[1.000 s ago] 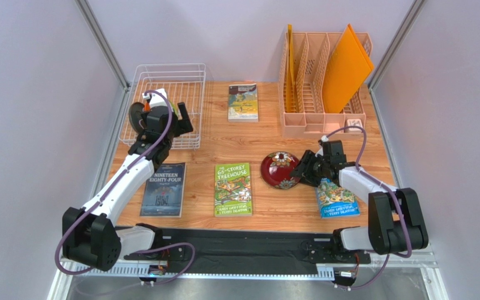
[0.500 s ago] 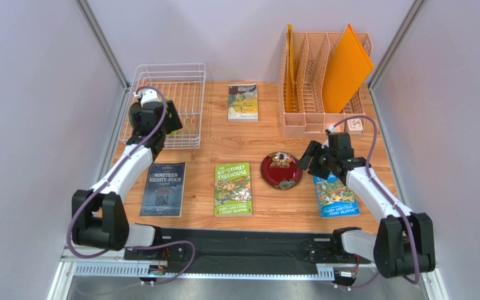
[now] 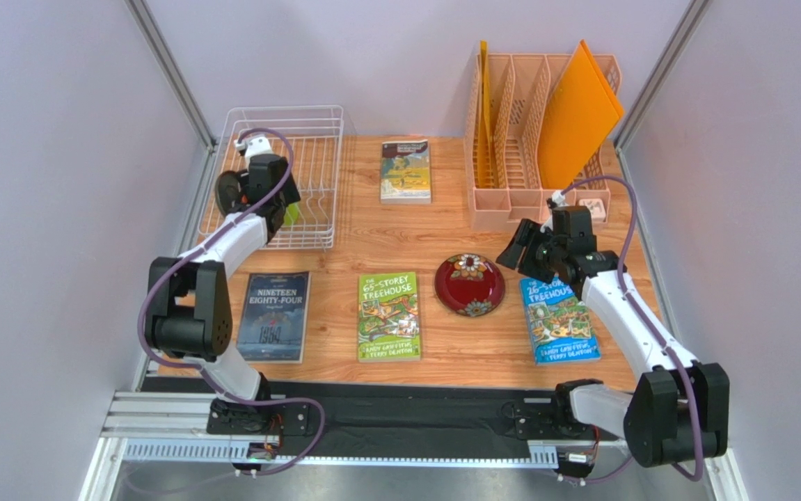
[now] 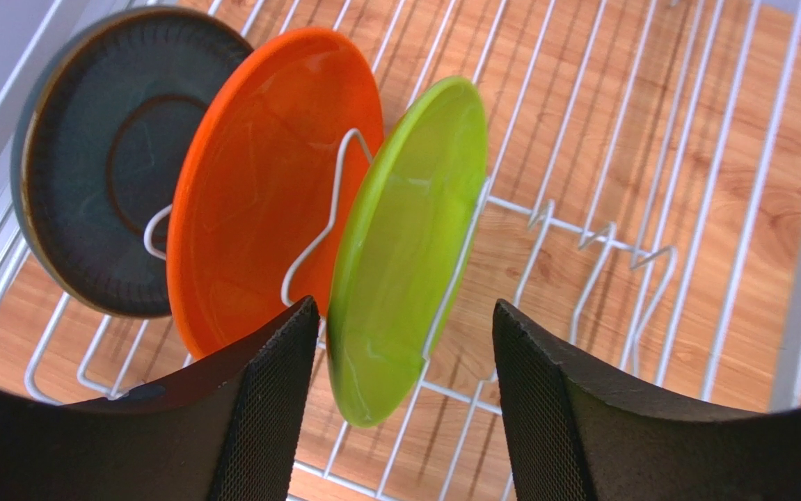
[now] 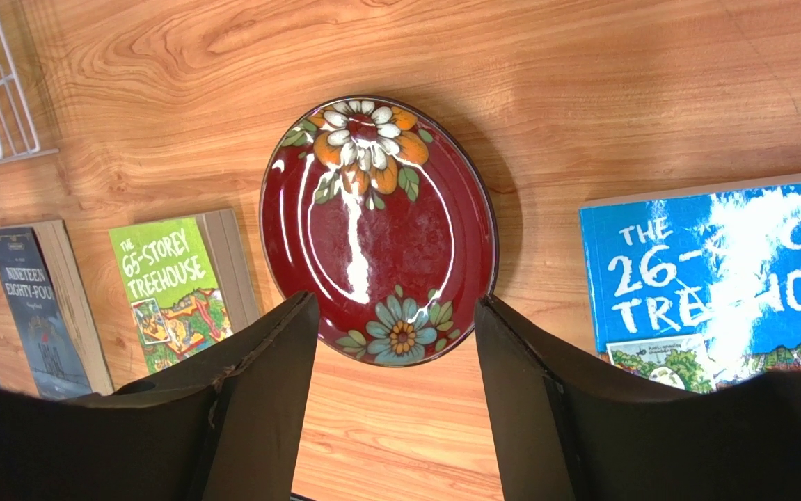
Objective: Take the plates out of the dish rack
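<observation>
The white wire dish rack (image 3: 287, 109) holds a dark teal round plate (image 4: 112, 157), an orange plate (image 4: 258, 177) and a lime green plate (image 4: 404, 251) upright between its prongs, all left to unload. The dark red floral plate (image 5: 378, 230) lies flat well right of the rack, done. Over the rack, the left gripper (image 4: 402, 313) has spread fingers bracketing the green plate, not gripping it. The right gripper (image 5: 394, 308), likewise spread, hovers above the red plate.

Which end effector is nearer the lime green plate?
Left. The left end effector is open at the lime green plate; the right end effector hangs above the red plate.
</observation>
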### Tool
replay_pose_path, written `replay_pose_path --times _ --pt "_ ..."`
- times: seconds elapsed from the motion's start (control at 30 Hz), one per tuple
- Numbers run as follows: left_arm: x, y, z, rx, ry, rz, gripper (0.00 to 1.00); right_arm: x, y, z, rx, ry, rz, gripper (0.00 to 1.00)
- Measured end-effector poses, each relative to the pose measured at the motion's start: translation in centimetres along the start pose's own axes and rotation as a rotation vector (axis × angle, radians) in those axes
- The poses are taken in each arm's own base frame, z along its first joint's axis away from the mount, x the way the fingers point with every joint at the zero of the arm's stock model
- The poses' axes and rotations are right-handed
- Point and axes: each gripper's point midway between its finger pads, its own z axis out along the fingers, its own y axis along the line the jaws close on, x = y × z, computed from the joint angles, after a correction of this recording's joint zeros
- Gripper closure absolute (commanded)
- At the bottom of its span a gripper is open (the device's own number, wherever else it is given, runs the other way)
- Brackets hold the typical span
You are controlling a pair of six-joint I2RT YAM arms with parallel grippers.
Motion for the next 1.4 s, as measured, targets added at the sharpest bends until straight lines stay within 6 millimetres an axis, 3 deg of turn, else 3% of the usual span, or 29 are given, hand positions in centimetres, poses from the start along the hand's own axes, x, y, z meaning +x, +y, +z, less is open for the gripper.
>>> replay_pose_path --times 0.1,0.2,0.27,0.33,0.47,0.87,1.17,1.4 --pt "0.9 0.6 0.8 -0.023 0.018 0.005 0.34 0.2 -0.2 0.5 0.010 0.018 0.000 0.39" --pt "1.1 1.0 1.2 -0.045 0.019 0.006 0.46 0.4 -0.5 1.0 0.020 0.036 0.002 0.39" --pt "1.3 1.2 1.5 -0.053 0.018 0.009 0.59 0.6 -0.7 1.3 0.026 0.048 0.003 0.39" --pt "1.4 1.4 1.6 -0.060 0.020 0.012 0.83 0.7 -0.8 1.5 0.032 0.058 0.005 0.40" --pt "1.4 1.9 1.7 -0.080 0.019 0.031 0.99 0.9 -1.0 1.9 0.038 0.070 0.008 0.40" --pt "0.9 2.0 0.7 -0.085 -0.017 0.053 1.00 1.1 -0.9 2.2 0.032 0.080 0.005 0.40" --pt "-3.8 0.8 -4.1 -0.227 -0.200 0.215 1.00 1.2 -0.6 2.0 0.025 0.076 -0.008 0.39" --pt "-5.1 2.5 -8.5 -0.235 -0.200 0.167 1.00 0.5 0.4 0.8 -0.008 0.033 -0.027 0.39"
